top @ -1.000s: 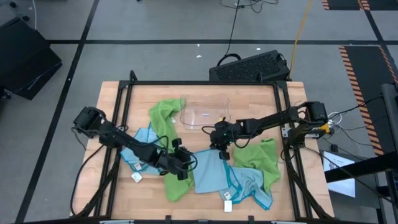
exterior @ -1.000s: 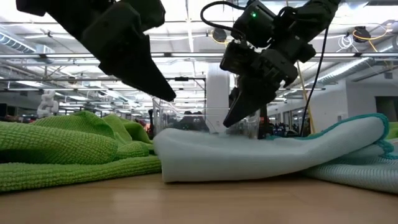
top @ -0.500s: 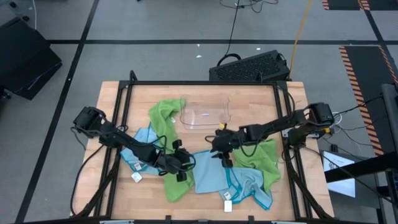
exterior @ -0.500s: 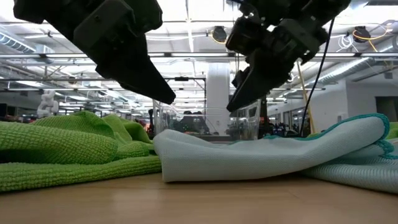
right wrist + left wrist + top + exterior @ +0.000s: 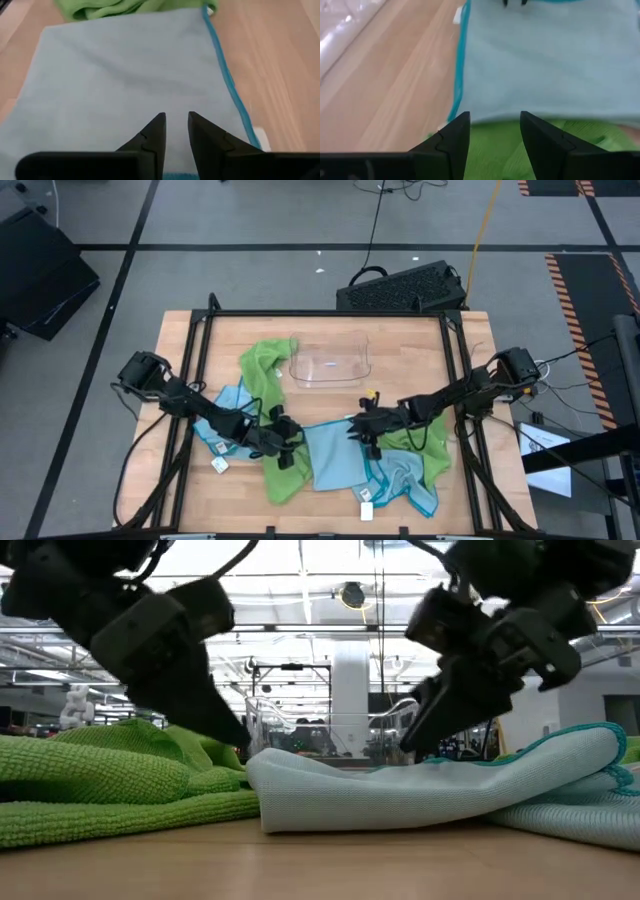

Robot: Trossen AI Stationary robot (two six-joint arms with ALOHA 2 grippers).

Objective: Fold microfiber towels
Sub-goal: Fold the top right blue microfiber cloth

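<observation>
Centrally on the wooden table (image 5: 400, 340), a light blue microfiber towel (image 5: 335, 458) lies spread flat, lime green towels (image 5: 262, 365) bunched on both sides. Behind them sits a clear plastic tray (image 5: 330, 365). Over the blue towel's left edge, the left gripper (image 5: 283, 448) hovers, fingers parted, empty. Opposite, the right gripper (image 5: 366, 435) hangs with fingers narrowly apart, holding nothing.

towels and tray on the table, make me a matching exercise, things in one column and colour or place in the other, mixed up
Things:
1. flat towel between the two arms
2. towel beside the tray
3. tray
4. large black case

Descriptions:
a. clear plastic
b. light blue
c. off the table, on the floor
d. lime green

Pairs: 1-b, 2-d, 3-a, 4-c
</observation>
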